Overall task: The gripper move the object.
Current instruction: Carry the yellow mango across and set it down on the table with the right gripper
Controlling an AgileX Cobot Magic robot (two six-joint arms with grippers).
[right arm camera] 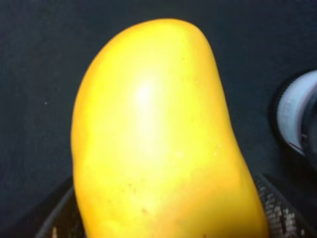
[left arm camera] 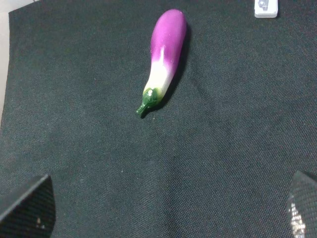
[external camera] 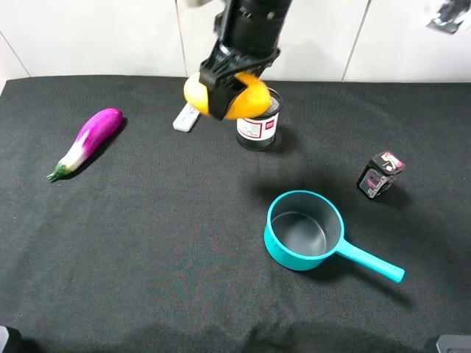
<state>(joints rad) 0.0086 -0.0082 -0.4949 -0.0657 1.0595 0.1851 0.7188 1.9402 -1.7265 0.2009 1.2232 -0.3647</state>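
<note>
Mid-carry, my right gripper [external camera: 224, 94], clenched on the mango [external camera: 252, 99], holds it aloft by the can [external camera: 259, 131]; next I must pick bare cloth [external camera: 147, 243] and lower gently.

From my screen the right arm [external camera: 254, 22] is a fat black cylinder ending in chunky, angular black jaws, and on both wrist cams the finger pads [left arm camera: 27, 206] look dark grey with a woven mesh texture.
</note>
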